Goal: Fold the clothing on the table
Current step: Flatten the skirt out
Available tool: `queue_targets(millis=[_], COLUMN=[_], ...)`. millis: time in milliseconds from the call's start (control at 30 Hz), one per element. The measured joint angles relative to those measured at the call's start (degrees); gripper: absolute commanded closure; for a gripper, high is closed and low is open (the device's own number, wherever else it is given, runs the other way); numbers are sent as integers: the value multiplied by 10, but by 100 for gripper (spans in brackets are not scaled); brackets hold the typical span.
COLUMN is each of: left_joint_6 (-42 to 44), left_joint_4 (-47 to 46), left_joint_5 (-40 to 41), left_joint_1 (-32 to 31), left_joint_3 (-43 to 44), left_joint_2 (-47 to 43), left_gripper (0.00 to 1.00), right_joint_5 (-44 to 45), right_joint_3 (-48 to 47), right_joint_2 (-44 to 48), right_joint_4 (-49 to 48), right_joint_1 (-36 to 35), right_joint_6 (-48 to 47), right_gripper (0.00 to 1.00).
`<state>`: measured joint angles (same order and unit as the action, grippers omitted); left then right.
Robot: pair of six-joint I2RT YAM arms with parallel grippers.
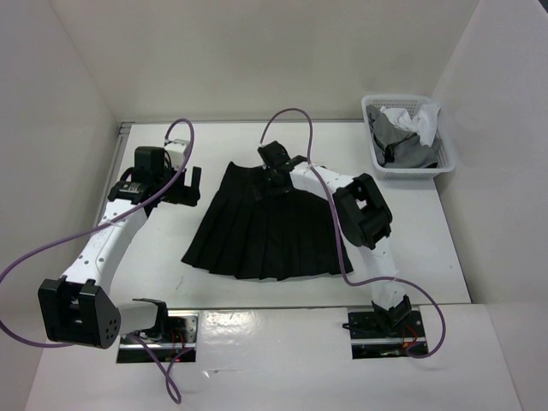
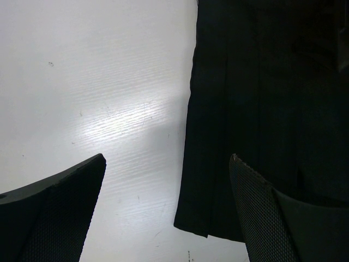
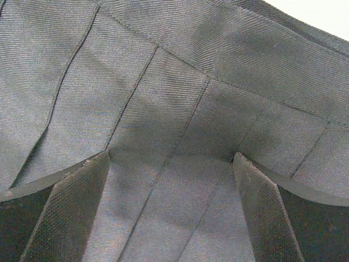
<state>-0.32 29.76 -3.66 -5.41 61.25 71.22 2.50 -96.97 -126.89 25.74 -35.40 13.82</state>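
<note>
- One black pleated skirt is laid flat and unfolded on the table; folding is judged not yet begun.
- The left gripper is held at the skirt's side edge and the right gripper over its waistband, both jaws wide and empty.
- A pinch on the fabric is called for next.
- Farthest, one basket of garments is seen.

Top view: the white right arm and its wrist lie over the far-right part of the black pleated fabric skirt, hiding the waistband there. Right wrist view: the skirt runs off every edge except the far-right corner. Left wrist view: the skirt is cut off by the top and right edges, and one dark finger covers its near part. White plastic basket, far right: grey and white garments are bunched, their kinds unreadable.
</note>
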Motion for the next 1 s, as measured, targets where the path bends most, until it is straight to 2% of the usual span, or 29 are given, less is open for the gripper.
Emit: queue_targets(millis=[167,400,800,1000], left_joint_6=[0,0,0,1], left_joint_4=[0,0,0,0], left_joint_5=[0,0,0,-6], left_joint_1=[0,0,0,0], left_joint_3=[0,0,0,0], left_joint_2=[0,-1,-1,-3], left_gripper=[0,0,0,0], right_joint_5=[9,67,52,24], right_joint_3=[21,49,85,121], right_joint_2=[9,20,46,93], right_joint_4=[-11,-27,-21,14], right_joint_1=[-8,-46,-80,-96], right_joint_6=[-16,-32,-51,-75], right_gripper=[1,1,1,1])
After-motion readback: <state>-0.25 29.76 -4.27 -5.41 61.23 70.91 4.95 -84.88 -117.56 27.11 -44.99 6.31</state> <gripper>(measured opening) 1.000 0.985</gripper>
